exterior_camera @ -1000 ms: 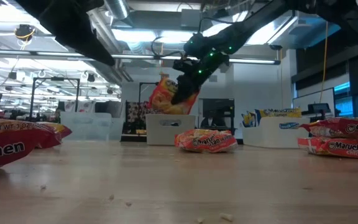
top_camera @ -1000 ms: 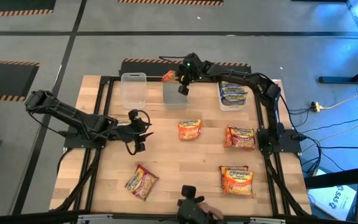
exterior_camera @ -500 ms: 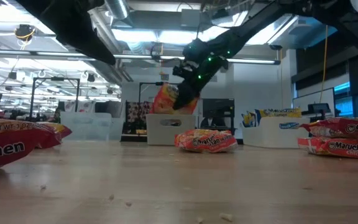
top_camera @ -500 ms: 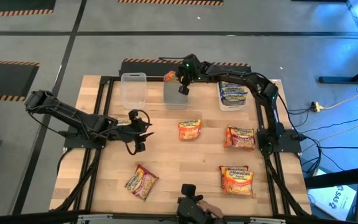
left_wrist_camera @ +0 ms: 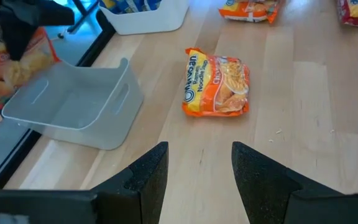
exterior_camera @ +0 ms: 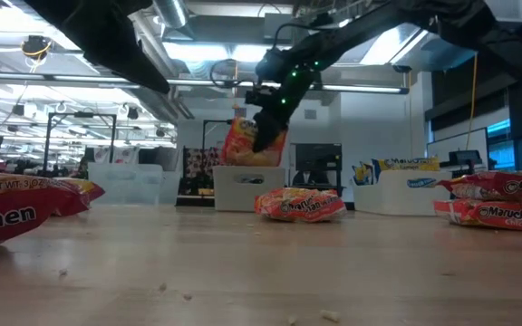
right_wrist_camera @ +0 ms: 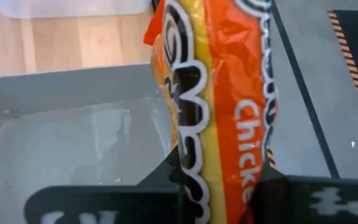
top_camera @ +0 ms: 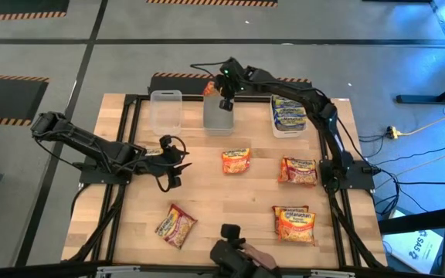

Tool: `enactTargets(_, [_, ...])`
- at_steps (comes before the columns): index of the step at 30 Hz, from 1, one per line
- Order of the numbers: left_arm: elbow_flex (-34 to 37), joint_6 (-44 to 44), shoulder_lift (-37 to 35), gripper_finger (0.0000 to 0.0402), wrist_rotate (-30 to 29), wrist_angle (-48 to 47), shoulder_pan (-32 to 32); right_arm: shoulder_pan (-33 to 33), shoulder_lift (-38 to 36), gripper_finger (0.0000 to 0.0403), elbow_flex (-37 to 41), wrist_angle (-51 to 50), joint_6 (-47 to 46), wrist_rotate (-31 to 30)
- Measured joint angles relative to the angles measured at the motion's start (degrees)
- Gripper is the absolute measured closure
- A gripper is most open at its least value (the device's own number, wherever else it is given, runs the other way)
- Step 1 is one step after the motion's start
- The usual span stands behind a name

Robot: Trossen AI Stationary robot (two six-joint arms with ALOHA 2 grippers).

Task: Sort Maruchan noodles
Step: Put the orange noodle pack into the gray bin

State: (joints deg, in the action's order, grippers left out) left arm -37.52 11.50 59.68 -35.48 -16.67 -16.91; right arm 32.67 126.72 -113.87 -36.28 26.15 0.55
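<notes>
The right gripper (exterior_camera: 263, 136) pinches an orange packet (exterior_camera: 243, 143) by its edge, so it hangs upright over the middle tub (top_camera: 218, 114), seemingly lined up to drop in with its own kind. The left gripper (top_camera: 170, 176) waits spread and empty over the left of the table (top_camera: 230, 197), facing another orange packet (left_wrist_camera: 217, 84), with more packets scattered.

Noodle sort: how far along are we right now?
Done: blue-and-yellow packets already sit in the right-hand white tub. In hand: the right tool is shut on an orange packet, held over the empty middle tub. The left tool waits open, holding nothing. Left: six packets on the table, including an orange one; the clear tub looks empty.
</notes>
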Motion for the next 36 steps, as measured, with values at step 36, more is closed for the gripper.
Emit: enactTargets(36, [0.0,-0.7,0.0,0.023,0.0,1.9,0.0,0.7,7.3,0.037,1.3,-2.2,-0.2,-0.2])
